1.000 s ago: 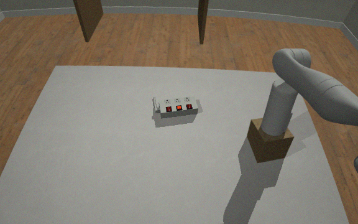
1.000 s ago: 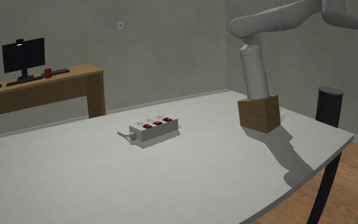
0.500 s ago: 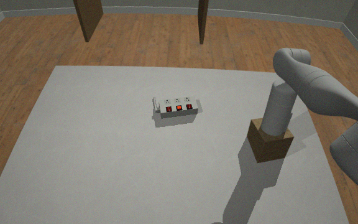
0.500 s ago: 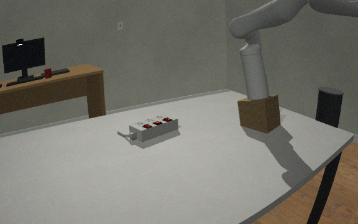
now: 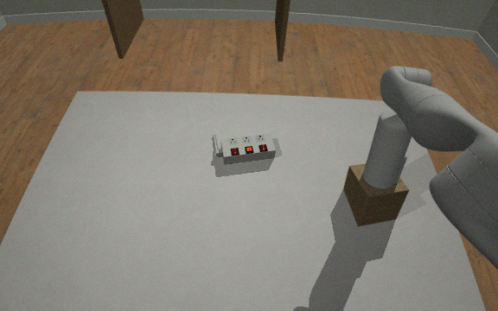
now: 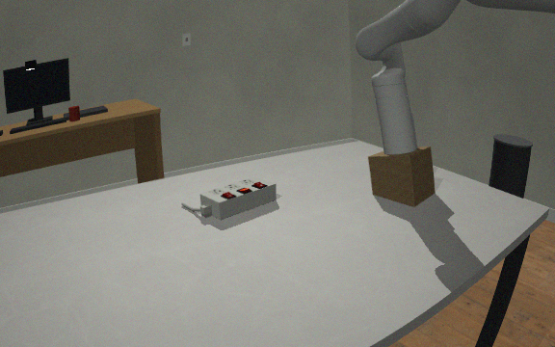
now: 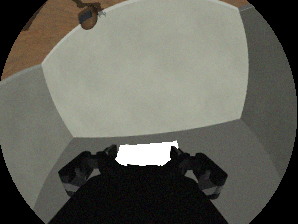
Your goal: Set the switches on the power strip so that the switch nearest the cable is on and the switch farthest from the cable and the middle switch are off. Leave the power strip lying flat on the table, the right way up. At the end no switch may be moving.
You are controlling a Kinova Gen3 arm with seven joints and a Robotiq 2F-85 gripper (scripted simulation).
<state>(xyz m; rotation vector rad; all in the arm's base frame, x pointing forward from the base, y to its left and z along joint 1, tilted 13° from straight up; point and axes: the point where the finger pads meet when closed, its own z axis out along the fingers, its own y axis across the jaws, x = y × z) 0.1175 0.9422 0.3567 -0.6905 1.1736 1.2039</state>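
The white power strip (image 5: 249, 159) (image 6: 249, 202) lies flat on the table, its switches and sockets facing up. Its cable (image 5: 215, 143) (image 6: 191, 207) leaves the left end. The switch nearest the cable (image 5: 234, 151) (image 6: 228, 195) is dark red, unlit, and looks off. The middle switch (image 5: 249, 149) (image 6: 244, 190) glows bright orange-red and looks on. The switch farthest from the cable (image 5: 263, 148) (image 6: 259, 185) is dark red and looks off. My gripper (image 7: 143, 151) is open with nothing between its fingers. It is outside the top and exterior views, away from the strip, which the wrist view does not show.
The arm's base stands on a wooden block (image 5: 376, 207) (image 6: 398, 179) at the table's right side. The upper arm bends out over the right edge. The white table (image 5: 145, 238) (image 6: 162, 280) carries the strip and block. A desk (image 6: 143, 107) with a monitor (image 6: 37, 87) stands behind.
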